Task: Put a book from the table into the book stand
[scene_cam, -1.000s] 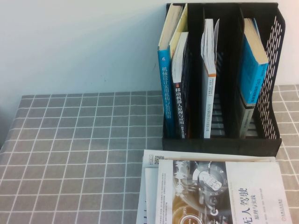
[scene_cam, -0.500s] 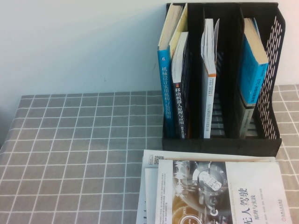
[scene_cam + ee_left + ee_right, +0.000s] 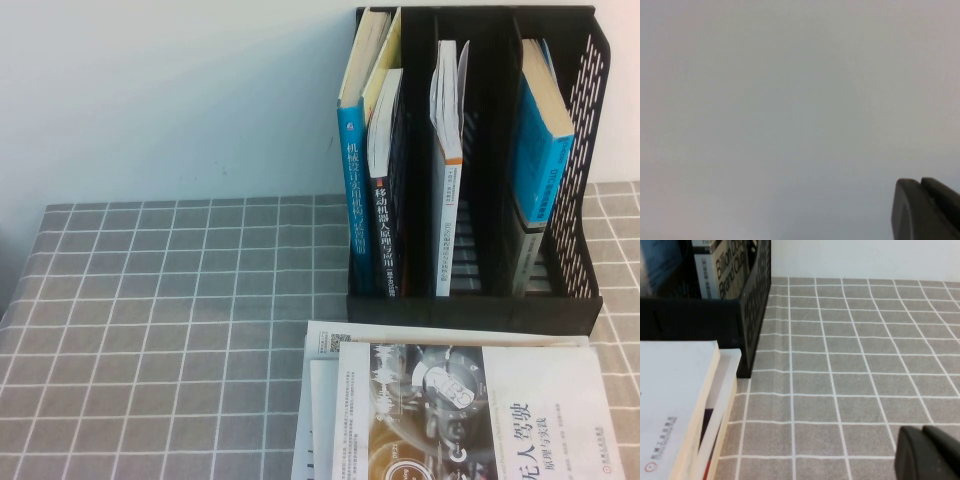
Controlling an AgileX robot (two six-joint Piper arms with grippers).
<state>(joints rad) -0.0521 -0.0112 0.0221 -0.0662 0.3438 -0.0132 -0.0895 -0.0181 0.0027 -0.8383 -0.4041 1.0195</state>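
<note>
A stack of books lies flat on the table at the front right; the top one is white with a picture on its cover. Just behind it stands the black book stand, holding several upright books in its compartments. Neither gripper shows in the high view. In the right wrist view, my right gripper hovers over bare cloth to the right of the stack and the book stand's slotted side wall, fingers together and empty. My left gripper faces only a blank pale surface, fingers together.
A white wall runs behind the table. Grey gridded cloth lies bare to the right of the stand, and the table's left half holds nothing. The stack reaches the front edge of the high view.
</note>
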